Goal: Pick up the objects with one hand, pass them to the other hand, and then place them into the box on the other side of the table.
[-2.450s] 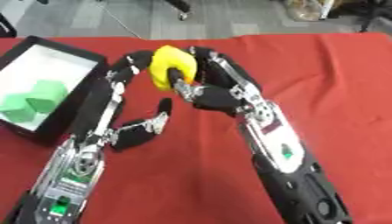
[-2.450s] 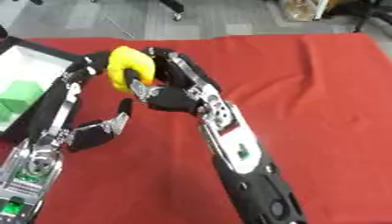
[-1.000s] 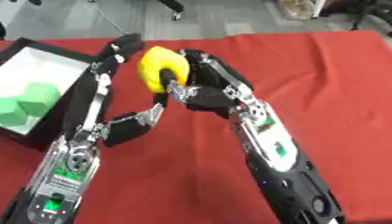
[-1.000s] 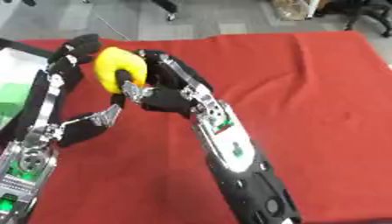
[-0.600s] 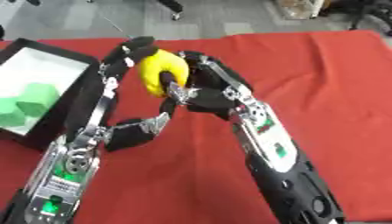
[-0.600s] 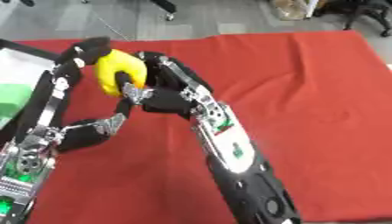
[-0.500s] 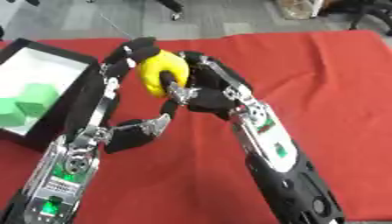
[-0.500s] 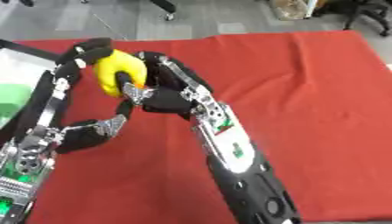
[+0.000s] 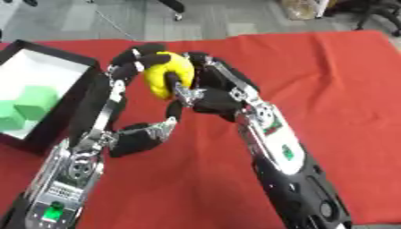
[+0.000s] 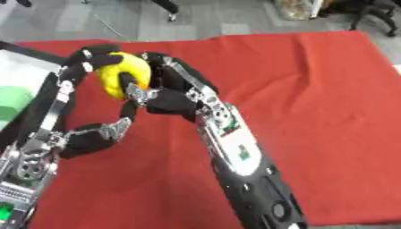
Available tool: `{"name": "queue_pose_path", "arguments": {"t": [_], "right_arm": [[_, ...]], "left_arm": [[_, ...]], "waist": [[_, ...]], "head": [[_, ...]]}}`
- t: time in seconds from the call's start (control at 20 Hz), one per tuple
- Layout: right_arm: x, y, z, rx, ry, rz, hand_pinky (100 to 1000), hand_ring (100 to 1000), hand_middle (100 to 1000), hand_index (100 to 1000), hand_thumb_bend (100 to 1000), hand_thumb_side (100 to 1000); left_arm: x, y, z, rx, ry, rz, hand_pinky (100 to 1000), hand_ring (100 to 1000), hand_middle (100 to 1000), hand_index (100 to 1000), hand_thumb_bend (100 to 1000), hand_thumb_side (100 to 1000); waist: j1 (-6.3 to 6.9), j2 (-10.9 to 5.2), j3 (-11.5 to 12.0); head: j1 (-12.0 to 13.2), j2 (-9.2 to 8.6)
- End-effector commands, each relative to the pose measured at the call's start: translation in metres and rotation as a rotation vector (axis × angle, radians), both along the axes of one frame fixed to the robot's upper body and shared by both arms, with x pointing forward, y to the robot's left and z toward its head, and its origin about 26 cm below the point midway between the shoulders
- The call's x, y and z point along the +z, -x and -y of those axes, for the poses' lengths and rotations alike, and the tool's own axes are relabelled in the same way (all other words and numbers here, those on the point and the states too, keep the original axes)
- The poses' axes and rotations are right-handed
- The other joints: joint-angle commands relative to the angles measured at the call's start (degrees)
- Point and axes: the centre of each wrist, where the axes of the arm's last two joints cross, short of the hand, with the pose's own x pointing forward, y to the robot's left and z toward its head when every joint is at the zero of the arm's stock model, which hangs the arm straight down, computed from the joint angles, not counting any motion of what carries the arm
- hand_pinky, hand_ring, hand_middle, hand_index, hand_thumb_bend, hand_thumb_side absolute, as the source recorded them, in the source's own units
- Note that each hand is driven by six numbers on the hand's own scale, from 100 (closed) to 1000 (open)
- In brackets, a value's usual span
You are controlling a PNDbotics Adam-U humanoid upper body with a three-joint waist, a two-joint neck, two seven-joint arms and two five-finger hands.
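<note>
Red cloth [image 9: 337,89] covers the table, with grey floor seen beyond its far edge. A yellow object [image 9: 168,76] is held above the cloth between both hands: the right hand [image 9: 211,91] is curled round it, and the left hand [image 9: 129,67] is hooked over its top from the left. A black box [image 9: 74,96] holding green blocks [image 9: 27,105] is seen at the left edge.

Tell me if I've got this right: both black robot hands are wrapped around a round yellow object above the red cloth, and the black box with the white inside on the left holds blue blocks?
Not quite: the blocks in the black box with the white inside are green, not blue, as the left eye view shows. The rest stands: the left hand and the right hand are both curled around the round yellow object above the red cloth.
</note>
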Motion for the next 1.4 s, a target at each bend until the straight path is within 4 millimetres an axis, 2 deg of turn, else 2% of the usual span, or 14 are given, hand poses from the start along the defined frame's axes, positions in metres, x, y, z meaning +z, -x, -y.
{"name": "queue_pose_path", "arguments": {"t": [0.05, 0.6, 0.65, 0.95, 1.05, 1.2, 1.25, 1.4], "right_arm": [[0.0013, 0.0009, -0.0028, 0.017, 0.013, 0.012, 801, 680, 407, 378, 100, 100], [0.0012, 0.001, -0.0024, 0.031, 0.019, 0.018, 794, 678, 406, 377, 100, 100], [0.0014, 0.0013, -0.0029, 0.037, 0.02, 0.02, 791, 674, 410, 380, 100, 100], [0.0022, 0.0028, -0.0037, 0.119, 0.035, 0.042, 796, 699, 457, 426, 100, 100], [0.0023, 0.003, -0.0032, 0.152, 0.045, 0.054, 802, 714, 479, 453, 100, 164], [0.0023, 0.0024, -0.0016, 0.188, 0.059, 0.071, 807, 726, 500, 479, 100, 236], [0.0021, 0.0022, -0.0009, 0.197, 0.061, 0.076, 807, 726, 500, 479, 100, 236], [0.0023, 0.0023, 0.0009, 0.226, 0.051, 0.093, 817, 751, 544, 547, 114, 449]], "left_arm": [[0.0179, 0.0046, 0.0034, -0.015, 0.029, 0.063, 798, 802, 818, 832, 113, 148], [0.0176, 0.0032, 0.0037, 0.04, 0.011, 0.066, 794, 801, 822, 838, 100, 116], [0.0179, 0.003, 0.0042, 0.039, 0.012, 0.066, 684, 666, 707, 748, 100, 102], [0.0183, 0.0008, 0.0072, 0.038, 0.041, 0.068, 574, 522, 542, 594, 100, 196], [0.0176, 0.0006, 0.0081, 0.031, 0.047, 0.066, 527, 482, 497, 535, 100, 237], [0.0176, 0.0011, 0.009, 0.013, 0.063, 0.068, 497, 457, 466, 492, 100, 277], [0.0176, 0.0011, 0.009, 0.01, 0.067, 0.068, 497, 457, 466, 492, 100, 277], [0.0176, 0.0009, 0.0088, 0.009, 0.085, 0.069, 445, 421, 431, 448, 100, 341]], "waist": [[0.2, -1.92, -0.09], [0.22, -1.99, -0.16], [0.22, -1.98, -0.16], [0.23, -1.97, -0.14], [0.23, -1.96, -0.16], [0.24, -1.96, -0.15], [0.25, -1.96, -0.15], [0.25, -1.96, -0.14]], "head": [[-0.01, -0.09], [0.07, -0.09], [0.1, -0.09], [0.17, -0.09], [0.2, -0.09], [0.16, -0.09], [0.17, -0.09], [0.18, -0.09]]}}
